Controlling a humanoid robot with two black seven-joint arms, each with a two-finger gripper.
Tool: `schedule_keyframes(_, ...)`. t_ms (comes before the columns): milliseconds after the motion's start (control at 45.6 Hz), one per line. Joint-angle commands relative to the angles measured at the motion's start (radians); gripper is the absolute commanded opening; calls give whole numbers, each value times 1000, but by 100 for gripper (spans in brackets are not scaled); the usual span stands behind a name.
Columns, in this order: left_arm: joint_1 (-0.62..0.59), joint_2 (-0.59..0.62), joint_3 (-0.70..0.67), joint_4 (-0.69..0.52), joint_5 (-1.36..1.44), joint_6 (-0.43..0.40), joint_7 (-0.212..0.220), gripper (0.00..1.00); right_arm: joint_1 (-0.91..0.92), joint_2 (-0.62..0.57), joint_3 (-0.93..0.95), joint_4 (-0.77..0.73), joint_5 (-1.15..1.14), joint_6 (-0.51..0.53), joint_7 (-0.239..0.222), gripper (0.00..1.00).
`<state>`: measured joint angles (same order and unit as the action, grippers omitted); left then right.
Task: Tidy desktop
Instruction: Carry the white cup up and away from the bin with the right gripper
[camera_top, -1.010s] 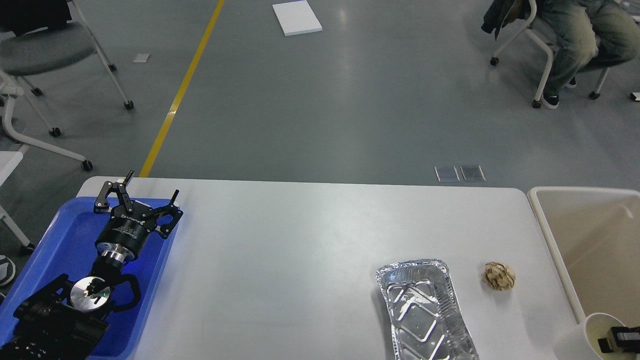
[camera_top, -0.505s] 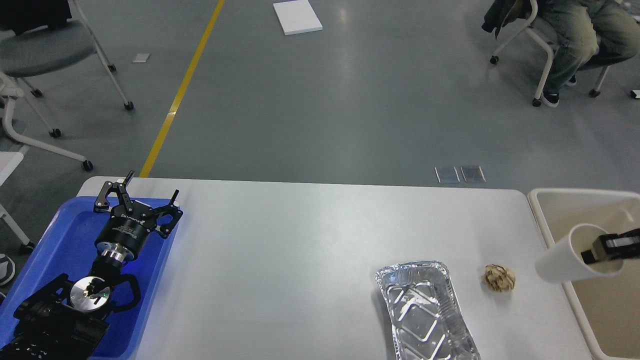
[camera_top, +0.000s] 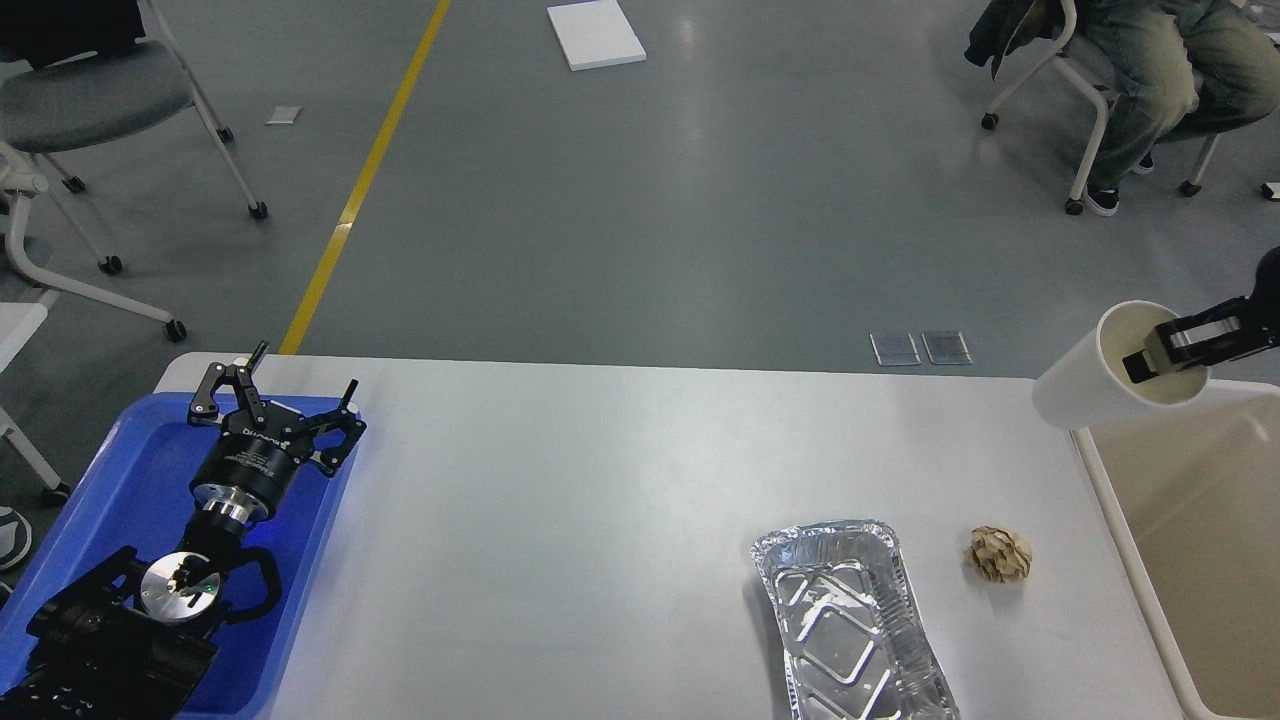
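Observation:
The white-grey desktop (camera_top: 600, 520) fills the lower view. On it lie an empty foil tray (camera_top: 850, 635) and a crumpled brown paper ball (camera_top: 999, 554) at the right. My right gripper (camera_top: 1150, 352) is shut on the rim of a white paper cup (camera_top: 1100, 375), one finger inside it, holding it tilted in the air above the far left corner of the beige bin (camera_top: 1110, 500). My left gripper (camera_top: 275, 385) is open and empty, hovering over the far end of the blue tray (camera_top: 130, 480) at the left.
The beige bin stands off the desktop's right edge. Beyond the desktop is grey floor with a yellow line (camera_top: 365, 175), rolling chairs (camera_top: 90, 110) at the left and a seated person (camera_top: 1160, 70) at the far right.
My right gripper has lifted the white cup from the bottom right corner up and away, to above the bin's far left corner. The left arm has not moved.

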<state>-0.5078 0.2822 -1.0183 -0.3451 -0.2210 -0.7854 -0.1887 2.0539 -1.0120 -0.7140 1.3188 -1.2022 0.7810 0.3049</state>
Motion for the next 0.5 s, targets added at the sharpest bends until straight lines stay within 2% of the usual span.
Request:
schedule_keyframes(0,0,0,0,0,0,0,0,100,141,118,-172,-58,108,4,5,0)
schedule_keyframes(219,0,0,1,0,0,0,0,100,190,200,-341,-160,242,4,8,0)
schedule_keyframes(483,0,0,0,0,0,0,0,100,11,182,-409,-426,334,4,10,0)
